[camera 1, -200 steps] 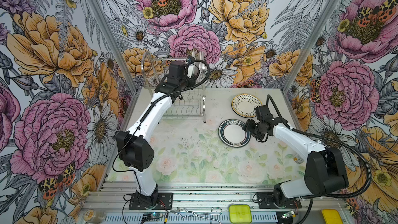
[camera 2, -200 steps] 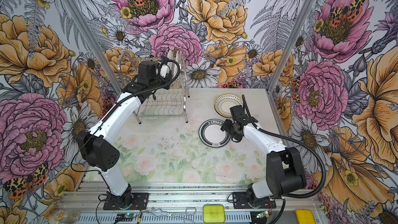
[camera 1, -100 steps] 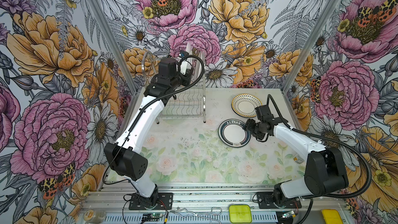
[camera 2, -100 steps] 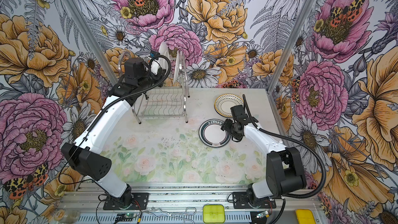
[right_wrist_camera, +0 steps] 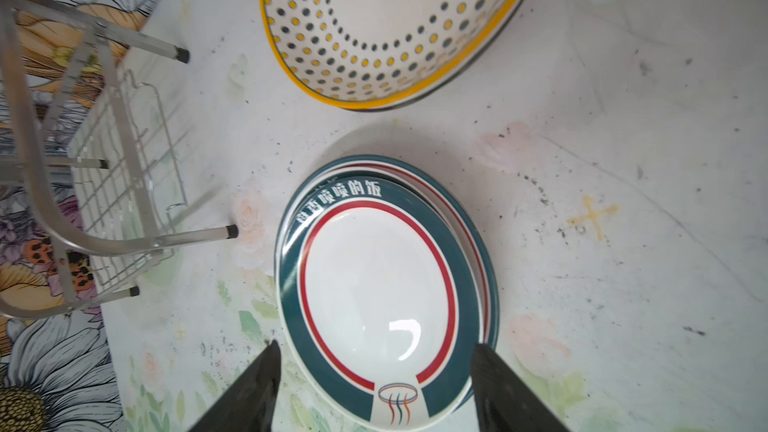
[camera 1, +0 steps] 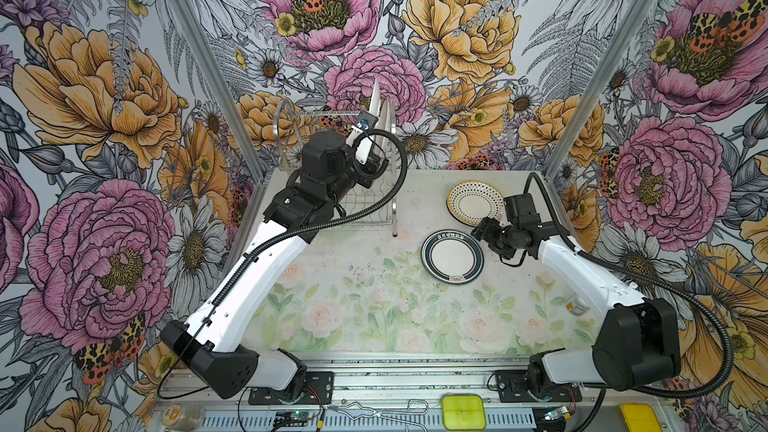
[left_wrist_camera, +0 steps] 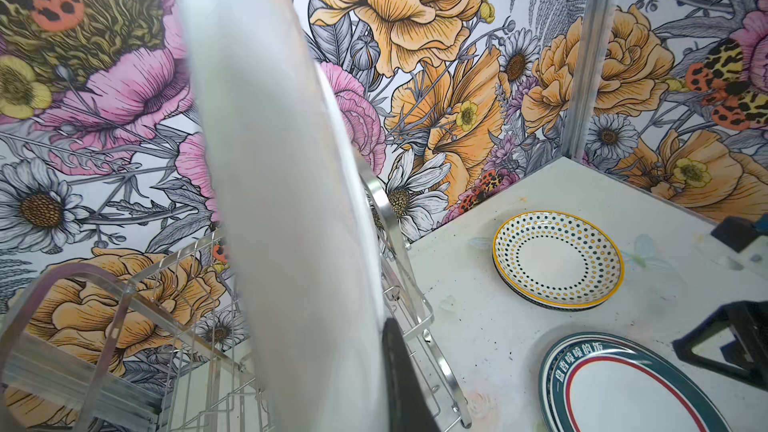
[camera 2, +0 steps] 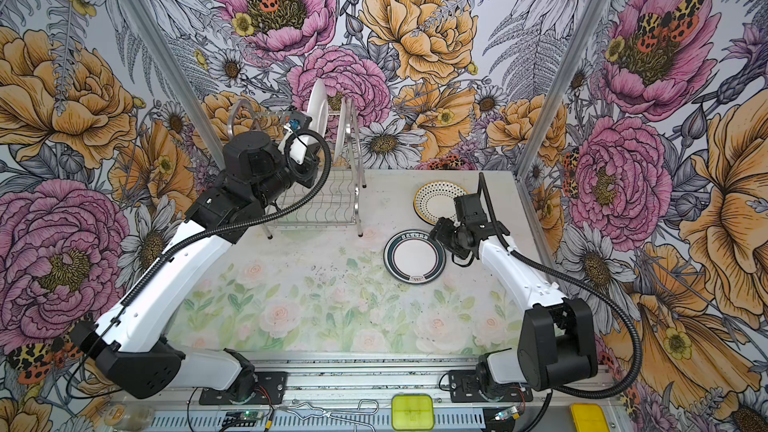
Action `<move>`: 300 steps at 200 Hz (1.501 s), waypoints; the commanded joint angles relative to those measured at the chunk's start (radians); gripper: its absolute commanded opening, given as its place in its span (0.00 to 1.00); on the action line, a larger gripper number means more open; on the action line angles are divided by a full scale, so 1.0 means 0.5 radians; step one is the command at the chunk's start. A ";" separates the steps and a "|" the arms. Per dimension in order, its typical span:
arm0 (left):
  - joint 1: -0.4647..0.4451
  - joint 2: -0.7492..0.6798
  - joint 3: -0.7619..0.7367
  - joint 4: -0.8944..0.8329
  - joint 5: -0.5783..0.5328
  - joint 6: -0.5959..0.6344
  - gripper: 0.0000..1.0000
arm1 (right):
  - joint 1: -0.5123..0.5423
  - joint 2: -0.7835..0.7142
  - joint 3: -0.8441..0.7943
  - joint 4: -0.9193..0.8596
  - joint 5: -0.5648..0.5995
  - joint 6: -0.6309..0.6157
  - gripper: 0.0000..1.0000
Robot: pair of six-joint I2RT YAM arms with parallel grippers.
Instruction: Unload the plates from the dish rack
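The left gripper [camera 2: 300, 128] is closed tight on the lower edge of a white plate [camera 2: 318, 103] and holds it on its edge above the upper level of the dish rack [camera 2: 324, 205]. The face of the plate is upright and its thin rim looks toward the camera in both top views. Whether its bottom edge is fully out of the wires I cannot tell, because the gripper covers it.

Just beside it, on the side toward the right arm, one more plate [camera 2: 340, 130] stands on edge in the rack. This is the relation that matters. The places for putting down are also on that side and much lower: the stack of teal-banded plates [camera 1: 452, 257] and, behind it, the dotted plates [camera 1: 473, 201], both flat on the table [camera 1: 353, 284].

So I think the held plate should go up first, then pass over its neighbour, and turn from upright to flat on the way down.

The right gripper [right_wrist_camera: 374, 351] has its jaws wide and holds nothing. It hangs by the right edge of the teal stack, much nearer to the stacks than the left one.
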 commanded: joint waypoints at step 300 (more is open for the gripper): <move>-1.332 0.433 -0.793 0.413 -1.601 0.341 0.00 | 0.151 -0.536 0.050 0.288 -0.840 0.428 0.65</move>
